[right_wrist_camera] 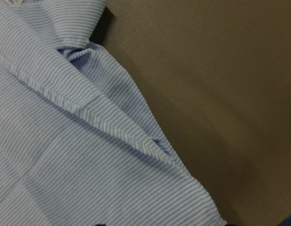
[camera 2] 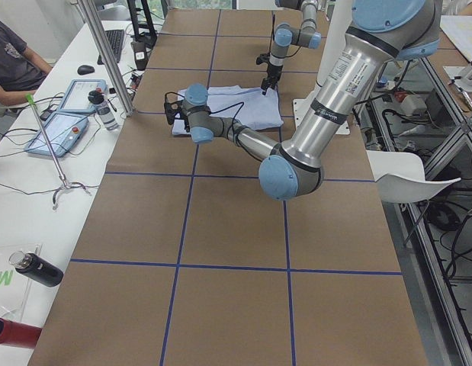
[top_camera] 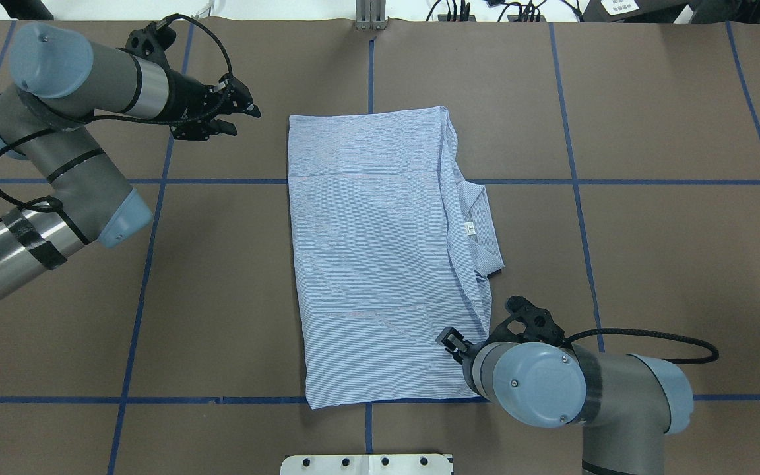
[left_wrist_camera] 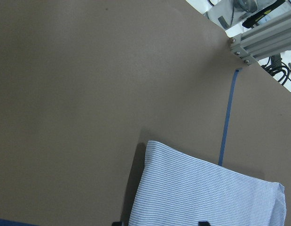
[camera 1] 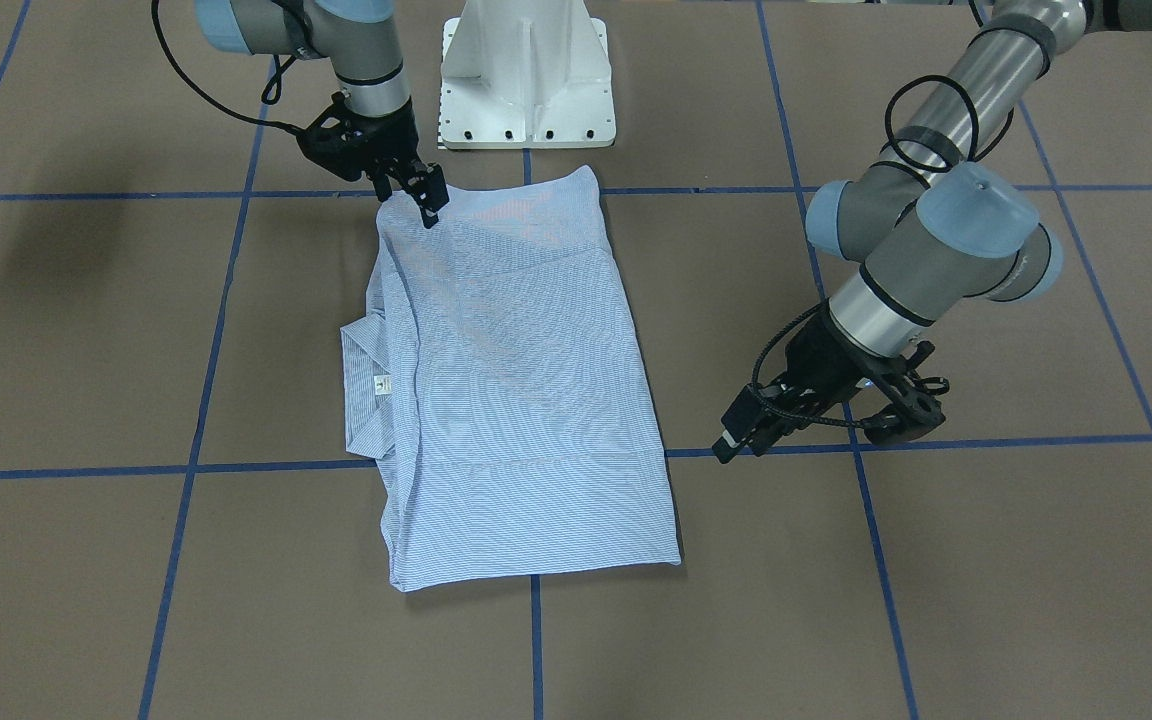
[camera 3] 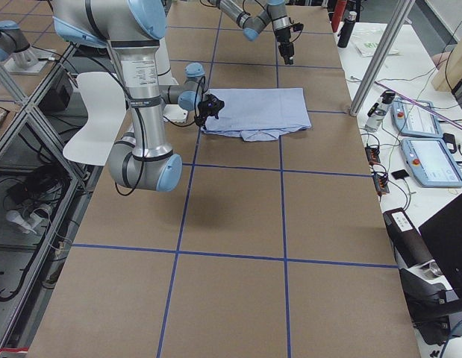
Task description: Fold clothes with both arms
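Mid-fold: your left tool [top_camera: 243, 119] hangs open, empty, near the shirt [top_camera: 373, 251]; right tool [camera 1: 424, 203] at its corner, grip unclear; next pinch both corners.

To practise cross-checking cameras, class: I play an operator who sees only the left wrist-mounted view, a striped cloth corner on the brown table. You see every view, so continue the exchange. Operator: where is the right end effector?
Observer: The right end effector is at the shirt's corner nearest the white base, on the robot's right.
Operator: Is it folded yet?
Observer: Partly. It lies as a long rectangle with no sleeves showing, and the collar with its white label pokes out on the robot's right.
Operator: Am I touching cloth?
Observer: No. The left end effector is open, beside the far corner and apart from it.
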Action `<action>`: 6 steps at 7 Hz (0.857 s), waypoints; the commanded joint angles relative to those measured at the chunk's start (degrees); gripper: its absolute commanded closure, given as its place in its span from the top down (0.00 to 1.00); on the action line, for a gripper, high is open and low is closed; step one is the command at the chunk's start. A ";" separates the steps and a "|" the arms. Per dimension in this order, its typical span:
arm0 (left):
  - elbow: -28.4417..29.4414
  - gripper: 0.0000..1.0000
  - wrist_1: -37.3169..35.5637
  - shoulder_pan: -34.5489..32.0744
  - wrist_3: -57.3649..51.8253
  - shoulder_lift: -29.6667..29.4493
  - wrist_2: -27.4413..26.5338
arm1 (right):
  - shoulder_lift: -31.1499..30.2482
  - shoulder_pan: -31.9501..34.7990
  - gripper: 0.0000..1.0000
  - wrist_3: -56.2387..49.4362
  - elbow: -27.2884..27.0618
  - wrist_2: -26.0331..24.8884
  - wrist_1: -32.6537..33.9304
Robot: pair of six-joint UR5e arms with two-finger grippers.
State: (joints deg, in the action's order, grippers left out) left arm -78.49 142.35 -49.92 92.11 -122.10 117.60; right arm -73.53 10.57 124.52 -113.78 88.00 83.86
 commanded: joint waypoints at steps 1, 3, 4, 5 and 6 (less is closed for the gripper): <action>0.00 0.62 -0.06 0.00 0.00 -0.07 0.00 | 0.14 -0.11 0.82 1.69 0.84 -0.11 -0.01; -0.18 0.62 -0.06 0.00 0.00 -0.07 0.00 | 0.05 -0.11 0.81 1.61 1.02 -0.02 -0.01; -0.18 0.62 -0.06 -0.09 0.00 -0.07 0.00 | 0.14 -0.11 0.79 1.61 1.02 -0.02 -0.01; -0.44 0.62 -0.06 -0.09 0.00 0.02 0.00 | 0.14 -0.11 0.77 1.61 1.02 0.07 -0.01; -0.44 0.62 -0.06 -0.09 0.00 0.02 0.00 | 0.14 -0.11 0.75 1.61 1.28 0.07 -0.01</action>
State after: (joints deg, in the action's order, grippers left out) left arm -78.84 142.29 -49.99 92.11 -122.12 117.60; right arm -73.40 10.46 126.13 -112.69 88.04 83.85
